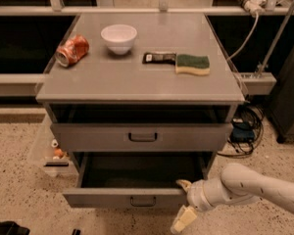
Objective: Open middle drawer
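Crushed orange can [72,50], white bowl [118,37], black wrapped bar [159,58], green-yellow sponge [192,64] on grey tabletop [137,84]

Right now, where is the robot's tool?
Lower right of the camera view: the tool is at the right end of the open lower drawer, near the floor.

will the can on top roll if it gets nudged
Lying on its side, the can probably rolls, though its dents may make that uneven. Crushed, so likely light. The gripper is down at the front of the pulled-out middle drawer.
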`<state>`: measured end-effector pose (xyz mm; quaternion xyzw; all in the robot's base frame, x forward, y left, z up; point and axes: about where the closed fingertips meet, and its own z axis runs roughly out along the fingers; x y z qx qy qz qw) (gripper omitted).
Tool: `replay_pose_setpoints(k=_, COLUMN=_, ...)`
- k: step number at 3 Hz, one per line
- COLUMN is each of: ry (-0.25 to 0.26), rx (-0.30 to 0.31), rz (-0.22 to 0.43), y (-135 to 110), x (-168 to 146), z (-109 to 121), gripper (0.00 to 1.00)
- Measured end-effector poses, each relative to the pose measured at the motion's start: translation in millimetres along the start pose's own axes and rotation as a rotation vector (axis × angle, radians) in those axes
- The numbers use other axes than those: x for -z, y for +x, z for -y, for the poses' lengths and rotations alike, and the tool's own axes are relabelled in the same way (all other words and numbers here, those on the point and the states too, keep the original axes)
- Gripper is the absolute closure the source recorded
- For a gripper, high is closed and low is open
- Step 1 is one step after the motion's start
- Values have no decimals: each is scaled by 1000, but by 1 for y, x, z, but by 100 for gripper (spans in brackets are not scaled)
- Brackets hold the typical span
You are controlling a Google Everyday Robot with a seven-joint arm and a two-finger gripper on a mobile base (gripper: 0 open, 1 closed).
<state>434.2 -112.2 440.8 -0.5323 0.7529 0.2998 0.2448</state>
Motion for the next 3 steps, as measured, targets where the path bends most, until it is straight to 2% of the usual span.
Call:
replay_pose_setpoints(k=1, ry=26, rx=-24, rz=49, y=7, x=18, z=-13, gripper=0)
replay_pose_setpoints(k=2, ry=108, rx=-21, rz=158, y=3, x=72, z=-35, gripper=0)
replay_pose_setpoints(k=3, ry=173, rx=-72, rz=179, y=29, x=98, z=-43, gripper=0)
